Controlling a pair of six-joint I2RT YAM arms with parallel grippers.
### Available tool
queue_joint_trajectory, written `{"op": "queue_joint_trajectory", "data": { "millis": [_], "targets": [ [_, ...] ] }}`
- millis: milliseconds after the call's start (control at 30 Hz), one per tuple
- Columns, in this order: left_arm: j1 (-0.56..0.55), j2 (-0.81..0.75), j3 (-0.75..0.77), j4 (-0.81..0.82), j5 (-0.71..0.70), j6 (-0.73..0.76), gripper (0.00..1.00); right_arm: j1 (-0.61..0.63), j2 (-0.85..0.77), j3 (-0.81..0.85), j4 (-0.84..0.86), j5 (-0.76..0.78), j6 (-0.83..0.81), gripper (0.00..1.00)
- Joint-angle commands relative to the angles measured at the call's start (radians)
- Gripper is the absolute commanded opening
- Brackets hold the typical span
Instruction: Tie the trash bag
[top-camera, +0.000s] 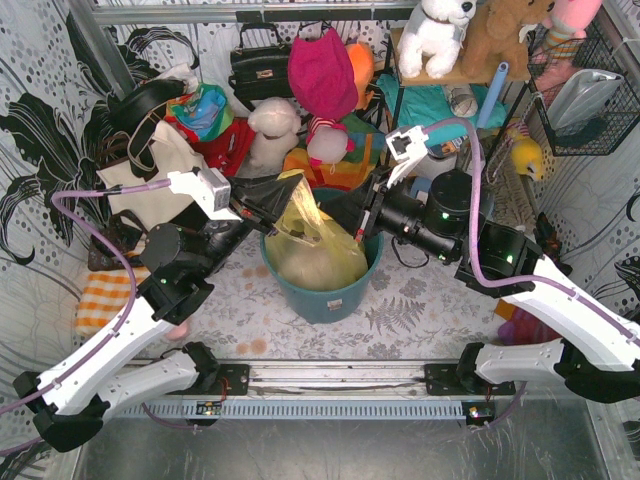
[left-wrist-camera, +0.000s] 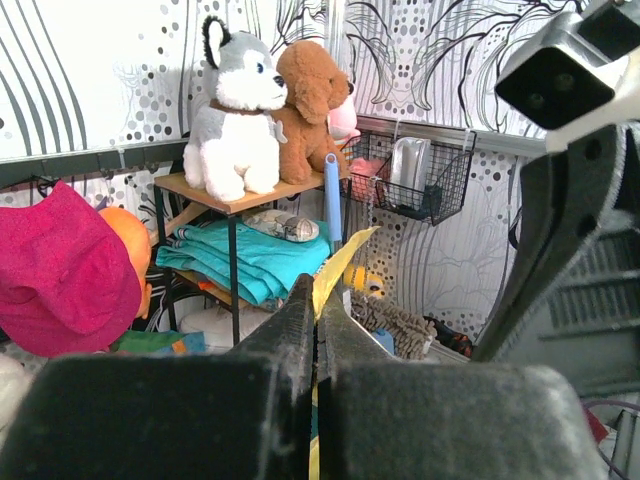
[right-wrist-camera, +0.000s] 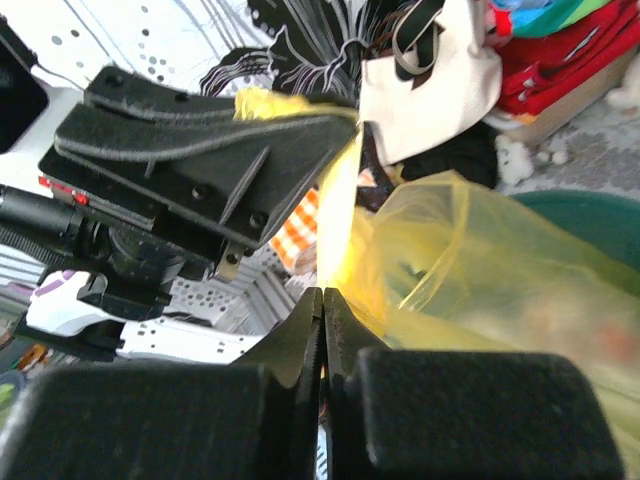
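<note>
The trash bag (top-camera: 318, 248), thin yellow-green plastic with white paper showing through, sits in the teal bin (top-camera: 325, 298) at the table's middle. Its rim is pulled up into a peak between my two grippers. My left gripper (top-camera: 272, 222) is shut on the bag's left rim; in the left wrist view (left-wrist-camera: 318, 295) a yellow strip of bag (left-wrist-camera: 338, 262) sticks out of the shut jaws. My right gripper (top-camera: 356, 232) is shut on the right rim; in the right wrist view (right-wrist-camera: 323, 295) the bag (right-wrist-camera: 480, 270) stretches from its jaws up to the left gripper's fingers (right-wrist-camera: 200, 130).
A cream tote bag (top-camera: 160, 165) and black handbag (top-camera: 260, 65) stand behind the left arm. Plush toys (top-camera: 275, 130) and a small shelf (top-camera: 440, 75) crowd the back. A wire basket (top-camera: 590, 90) hangs at right. An orange-striped cloth (top-camera: 100, 300) lies at left.
</note>
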Motion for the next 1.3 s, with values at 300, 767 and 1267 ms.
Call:
{"op": "queue_joint_trajectory", "data": {
  "millis": [300,767,1267],
  "targets": [
    [0.001,-0.01,0.005,0.009,-0.025,0.015,0.0,0.169,0.014,-0.08,0.153,0.153,0.036,0.0],
    [0.0,-0.014,0.006,0.011,0.0,0.003,0.0,0.289,0.118,-0.202,0.479,0.598,-0.13,0.0],
    [0.002,-0.02,0.026,-0.033,0.065,-0.001,0.0,0.289,0.202,-0.388,0.925,0.862,-0.356,0.0]
  ]
}}
